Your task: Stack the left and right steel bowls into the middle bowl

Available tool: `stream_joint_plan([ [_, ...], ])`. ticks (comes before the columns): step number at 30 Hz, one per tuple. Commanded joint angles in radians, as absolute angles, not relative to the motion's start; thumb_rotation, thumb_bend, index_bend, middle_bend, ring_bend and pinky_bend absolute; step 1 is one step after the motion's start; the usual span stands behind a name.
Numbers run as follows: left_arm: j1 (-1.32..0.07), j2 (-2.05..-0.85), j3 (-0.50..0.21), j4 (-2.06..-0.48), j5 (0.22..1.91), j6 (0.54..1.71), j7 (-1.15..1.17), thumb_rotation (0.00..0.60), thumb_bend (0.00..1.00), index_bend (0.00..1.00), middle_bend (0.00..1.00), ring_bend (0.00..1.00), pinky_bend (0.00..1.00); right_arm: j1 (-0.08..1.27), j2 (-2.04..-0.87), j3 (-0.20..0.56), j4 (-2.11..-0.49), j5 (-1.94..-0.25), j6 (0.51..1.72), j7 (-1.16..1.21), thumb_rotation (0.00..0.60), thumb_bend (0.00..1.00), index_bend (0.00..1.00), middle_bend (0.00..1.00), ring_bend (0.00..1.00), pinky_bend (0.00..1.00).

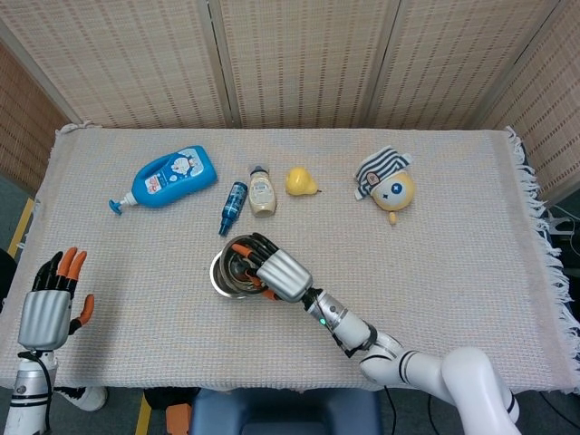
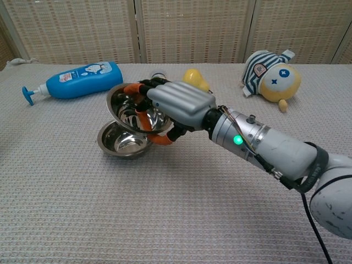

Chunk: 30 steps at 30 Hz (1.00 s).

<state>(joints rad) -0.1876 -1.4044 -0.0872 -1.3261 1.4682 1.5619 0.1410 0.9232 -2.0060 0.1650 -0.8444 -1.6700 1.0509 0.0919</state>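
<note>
Presently, fingers of the right hand curl over the rim of a steel bowl, thumb beneath, gripping it tilted just above the middle bowl, near the table's centre. Left hand: fingers apart, holding nothing, at the table's left edge. Behind on the woven cloth: blue pump bottle, small blue bottle, pale bottle, yellow pear, striped plush toy.

right hand gripping, left hand fingers spread
</note>
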Motion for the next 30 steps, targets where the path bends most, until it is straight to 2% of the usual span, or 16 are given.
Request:
stream_joint_plan([
  [1, -0.183, -1.399, -0.09, -1.33, 1.463, 1.561, 0.14, 0.6, 0.44, 0.0, 0.0, 0.0, 0.13, 0.957, -2.058, 0.166, -0.78, -1.655, 1.019, 0.121, 0.6, 0.32, 0.29, 0.07, 0.0, 0.0],
  [4, -0.178, -1.389, -0.093, -1.34, 1.464, 1.566, 0.139, 0.6, 0.44, 0.0, 0.0, 0.0, 0.13, 0.964, -2.058, 0.161, -0.77, -1.641, 0.999, 0.119, 0.6, 0.18, 0.02, 0.04, 0.0, 0.0],
  [5, -0.176, -1.385, -0.094, -1.346, 1.465, 1.568, 0.139, 0.6, 0.44, 0.0, 0.0, 0.0, 0.13, 0.96, -2.048, 0.162, -0.782, -1.635, 1.004, 0.122, 0.6, 0.15, 0.0, 0.03, 0.0, 0.0],
  [8, -0.169, -1.373, -0.09, -1.36, 1.47, 1.574, 0.14, 0.6, 0.44, 0.0, 0.0, 0.0, 0.13, 0.932, -2.003, 0.161, -0.844, -1.624, 1.038, 0.132, 0.6, 0.08, 0.0, 0.0, 0.0, 0.0],
  [11, -0.155, -1.351, -0.077, -1.379, 1.481, 1.582, 0.142, 0.6, 0.44, 0.0, 0.0, 0.0, 0.13, 0.871, -1.914, 0.146, -0.946, -1.615, 1.095, 0.083, 0.6, 0.06, 0.0, 0.0, 0.0, 0.0],
  [16, -0.123, -1.276, -0.026, -1.441, 1.48, 1.543, 0.126, 0.6, 0.44, 0.0, 0.0, 0.0, 0.13, 0.671, -1.651, 0.101, -1.232, -1.504, 1.176, -0.199, 0.6, 0.06, 0.0, 0.0, 0.0, 0.0],
  [20, -0.127, -1.228, -0.007, -1.5, 1.482, 1.501, 0.169, 0.6, 0.44, 0.0, 0.0, 0.0, 0.13, 0.461, -1.45, 0.043, -1.453, -1.376, 1.328, -0.427, 0.6, 0.06, 0.0, 0.0, 0.0, 0.0],
  [24, -0.136, -1.219, -0.001, -1.52, 1.492, 1.478, 0.197, 0.6, 0.44, 0.0, 0.0, 0.0, 0.13, 0.292, -1.355, 0.002, -1.518, -1.346, 1.519, -0.441, 0.6, 0.06, 0.0, 0.0, 0.0, 0.0],
  [27, -0.138, -1.223, -0.003, -1.526, 1.493, 1.473, 0.216, 0.6, 0.44, 0.0, 0.0, 0.0, 0.13, 0.199, -1.315, 0.0, -1.515, -1.33, 1.622, -0.373, 0.6, 0.06, 0.0, 0.0, 0.0, 0.0],
  [30, -0.14, -1.231, -0.005, -1.525, 1.503, 1.477, 0.235, 0.6, 0.44, 0.0, 0.0, 0.0, 0.13, 0.171, -1.267, 0.013, -1.536, -1.329, 1.638, -0.32, 0.6, 0.06, 0.0, 0.0, 0.0, 0.0],
])
